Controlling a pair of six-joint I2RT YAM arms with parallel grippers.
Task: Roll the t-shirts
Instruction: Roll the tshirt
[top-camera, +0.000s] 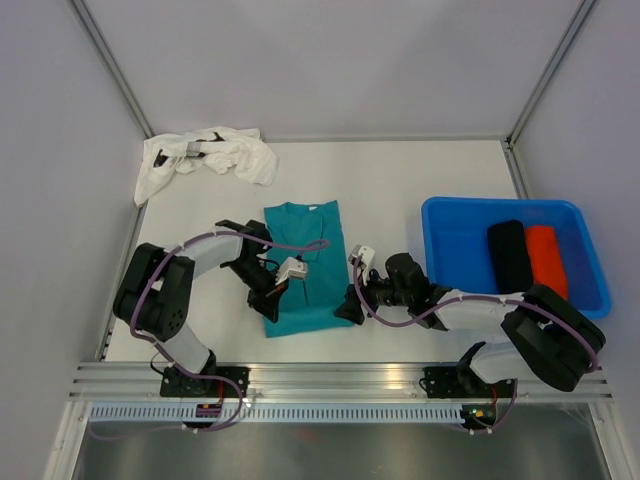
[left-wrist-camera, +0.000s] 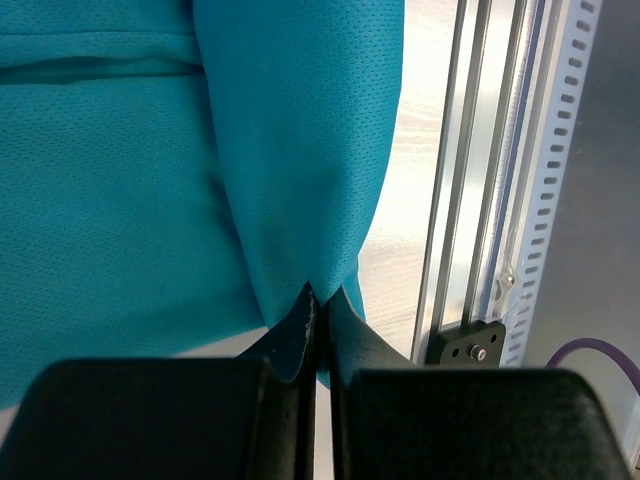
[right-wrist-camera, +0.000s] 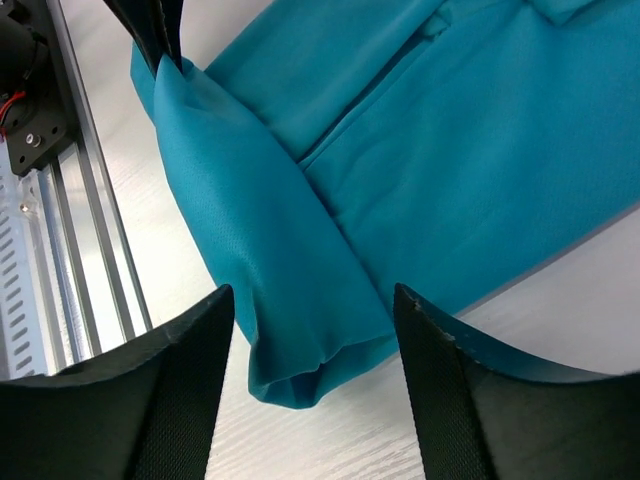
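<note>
We judge the roll just starting: left gripper (left-wrist-camera: 318, 300) pinches one hem corner of the teal t-shirt (left-wrist-camera: 120, 180); right gripper (right-wrist-camera: 312, 298), spread astride the other corner, must close next.

Teal t-shirt (left-wrist-camera: 120, 200) corner within left pincer (left-wrist-camera: 318, 318)

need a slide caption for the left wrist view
Left gripper pinched shut on a lifted fold of the teal t-shirt, beside the aluminium rail at the table's near edge.

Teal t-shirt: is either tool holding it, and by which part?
The left tool is shut on the teal t-shirt, pinching its near hem at the left corner. The right tool is open astride the hem, holding nothing.
</note>
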